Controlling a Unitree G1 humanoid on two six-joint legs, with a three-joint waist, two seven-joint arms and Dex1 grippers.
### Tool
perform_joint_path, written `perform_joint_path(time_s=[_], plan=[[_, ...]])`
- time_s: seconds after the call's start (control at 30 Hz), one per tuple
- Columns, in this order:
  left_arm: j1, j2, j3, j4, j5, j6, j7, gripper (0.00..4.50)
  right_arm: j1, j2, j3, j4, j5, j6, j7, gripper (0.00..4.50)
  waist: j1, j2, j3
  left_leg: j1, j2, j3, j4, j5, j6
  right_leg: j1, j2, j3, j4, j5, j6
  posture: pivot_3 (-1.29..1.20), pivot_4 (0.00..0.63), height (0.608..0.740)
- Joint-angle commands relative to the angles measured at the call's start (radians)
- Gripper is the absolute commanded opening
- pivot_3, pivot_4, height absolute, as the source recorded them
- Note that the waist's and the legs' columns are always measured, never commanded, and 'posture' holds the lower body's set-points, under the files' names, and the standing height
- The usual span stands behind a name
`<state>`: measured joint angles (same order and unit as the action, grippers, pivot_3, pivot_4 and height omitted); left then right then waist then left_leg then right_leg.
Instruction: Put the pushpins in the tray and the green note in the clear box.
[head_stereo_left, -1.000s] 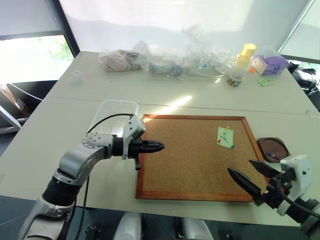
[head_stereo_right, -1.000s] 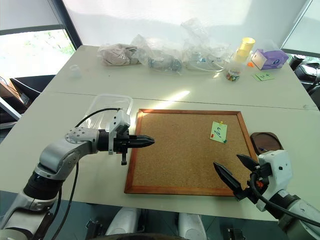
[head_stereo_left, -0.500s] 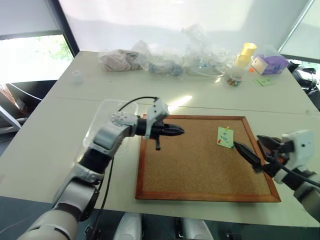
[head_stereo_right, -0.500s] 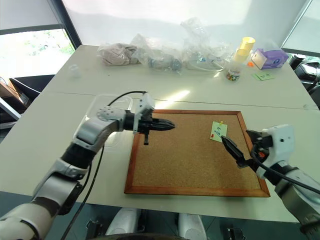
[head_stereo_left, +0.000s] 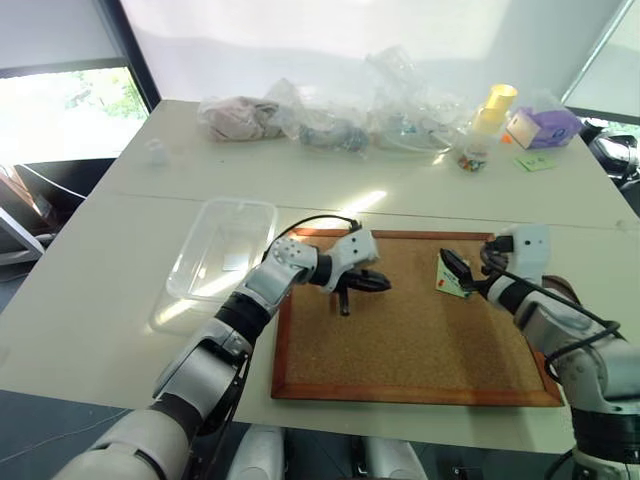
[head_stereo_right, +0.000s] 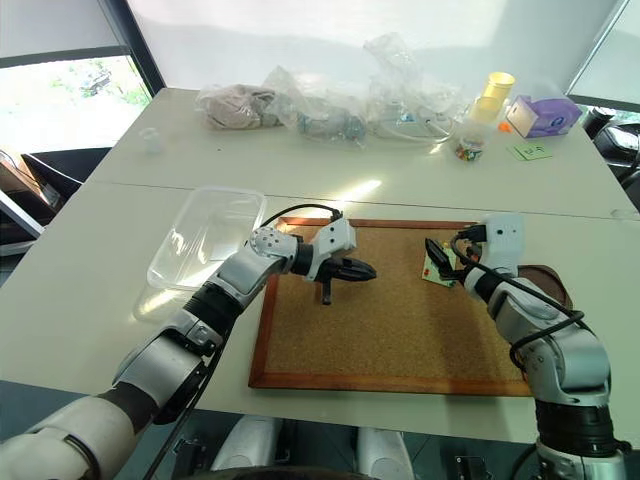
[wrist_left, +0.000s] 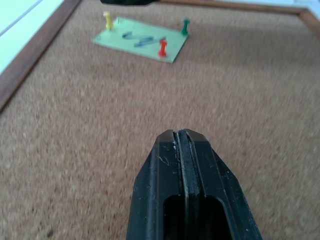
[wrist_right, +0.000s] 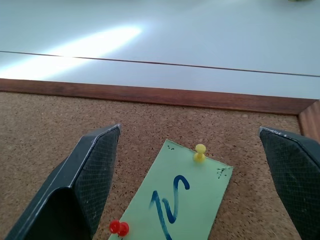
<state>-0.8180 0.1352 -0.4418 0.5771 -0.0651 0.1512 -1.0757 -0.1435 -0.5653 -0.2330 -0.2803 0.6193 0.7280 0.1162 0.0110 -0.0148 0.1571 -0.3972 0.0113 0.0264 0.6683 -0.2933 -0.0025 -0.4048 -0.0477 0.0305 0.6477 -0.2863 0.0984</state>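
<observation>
While nothing has yet gone into the clear box, the step in hand looks like the first one: freeing a pin from the note.

At the left of the white bench (head_stereo_left: 120, 290), about nine o'clock from the cork panel, lies the clear plastic rectangular box (head_stereo_left: 215, 262), with nothing in it that I can see. Beside it is the wood-framed brown corkboard (head_stereo_left: 400, 330). Over the corkboard's ten o'clock area hovers the left end effector (head_stereo_left: 378, 284), its two black fingers pressed together with nothing between them, pointing toward three o'clock at the note.

Up at the corkboard's two o'clock corner sits the small light green paper note with a dark blue scribble (wrist_right: 177, 202), pinned flat. Three tiny plastic-headed pushpins hold it: a yellow one (wrist_right: 200, 151), a red one (wrist_right: 120, 228) and a green one (wrist_left: 185, 26). The right end effector (head_stereo_left: 456, 274) is over the note, its fingers spread wide to either side of it and gripping nothing.

At three o'clock of the corkboard, just outside the frame, the small dark brown wooden tray (head_stereo_right: 560, 284) is mostly hidden behind the right arm.

I judge the next move calls for lowering the spread fingers onto one pin head, closing on that tiny head alone without creasing the paper, then pulling it straight out.
</observation>
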Motion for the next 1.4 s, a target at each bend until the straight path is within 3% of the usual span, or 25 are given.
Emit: perform_joint_path(time_s=[0.03, 0.33, 0.47, 0.67, 1.4], plan=[[0.009, -0.004, -0.010, -0.018, 0.029, -0.027, -0.007, 0.02, -0.039, 0.025, 0.007, 0.036, -0.049, -0.030, 0.011, 4.50, 0.000, 0.000, 0.000, 0.000, 0.000, 0.000, 0.000, 0.000, 0.000, 0.000, 0.000, 0.000, 0.000, 0.000, 0.000, 0.00, 0.150, 0.740], [0.027, -0.018, -0.001, -0.033, 0.047, -0.014, -0.009, 0.02, -0.096, 0.067, 0.003, 0.122, -0.107, -0.029, 0.031, 4.50, 0.000, 0.000, 0.000, 0.000, 0.000, 0.000, 0.000, 0.000, 0.000, 0.000, 0.000, 0.000, 0.001, 0.000, 0.000, 0.00, 0.150, 0.740], [0.029, -0.021, 0.002, -0.036, 0.049, -0.013, -0.006, 0.00, -0.106, 0.080, -0.010, 0.137, -0.110, -0.003, 0.036, 3.34, 0.000, 0.000, 0.000, 0.000, 0.000, 0.000, 0.000, 0.000, 0.000, 0.000, 0.000, 0.000, 0.001, 0.000, 0.000, 0.00, 0.150, 0.740], [0.032, -0.023, 0.005, -0.038, 0.052, -0.011, -0.006, 0.00, -0.101, 0.088, -0.007, 0.126, -0.113, 0.023, 0.046, 0.09, -0.001, 0.000, 0.000, 0.000, 0.000, 0.000, 0.000, 0.000, 0.000, 0.000, -0.001, 0.000, 0.001, 0.000, 0.000, 0.00, 0.150, 0.740], [0.054, 0.000, -0.069, -0.005, 0.200, -0.006, 0.022, 0.00, -0.104, 0.110, -0.076, 0.086, -0.173, -0.062, 0.032, 0.04, 0.000, 0.001, -0.001, 0.005, -0.001, 0.000, 0.000, 0.000, 0.000, 0.005, -0.001, 0.000, 0.001, 0.000, 0.000, 0.00, 0.150, 0.740]])
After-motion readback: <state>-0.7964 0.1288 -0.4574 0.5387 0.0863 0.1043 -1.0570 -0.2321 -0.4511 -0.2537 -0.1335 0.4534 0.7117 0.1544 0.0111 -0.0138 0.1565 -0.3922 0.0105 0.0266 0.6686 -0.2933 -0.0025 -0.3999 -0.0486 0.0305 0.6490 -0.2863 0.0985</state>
